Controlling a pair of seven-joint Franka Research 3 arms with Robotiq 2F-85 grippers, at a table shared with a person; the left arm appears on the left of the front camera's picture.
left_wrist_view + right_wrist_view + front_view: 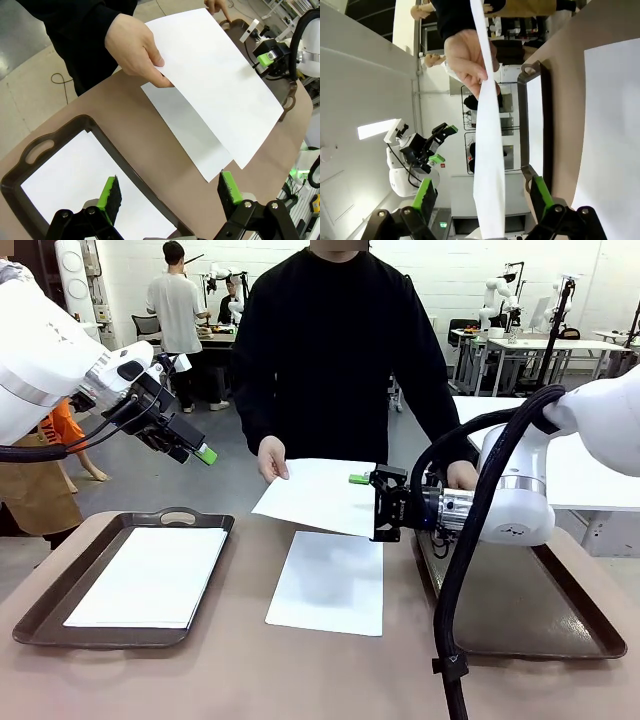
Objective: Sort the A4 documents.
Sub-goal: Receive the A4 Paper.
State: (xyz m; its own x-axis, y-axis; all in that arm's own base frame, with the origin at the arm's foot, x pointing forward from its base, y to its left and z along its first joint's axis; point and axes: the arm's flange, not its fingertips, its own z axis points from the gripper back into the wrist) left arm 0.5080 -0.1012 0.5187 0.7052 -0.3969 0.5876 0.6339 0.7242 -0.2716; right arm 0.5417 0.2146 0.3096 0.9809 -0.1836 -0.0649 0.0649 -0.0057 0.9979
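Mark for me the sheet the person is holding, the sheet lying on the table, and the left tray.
held sheet (318,492), front view, middle of the paper.
sheet on the table (328,585), front view, its centre.
left tray (100,637), front view, near rim.

The front view faces the person (340,350) across the worktop (250,670); the left wrist view looks down, the right rolled sideways, only the right near the held sheet (320,495).

Matt paper A4 documents (325,583), glossy plastic trays (40,615), smooth table (230,680).
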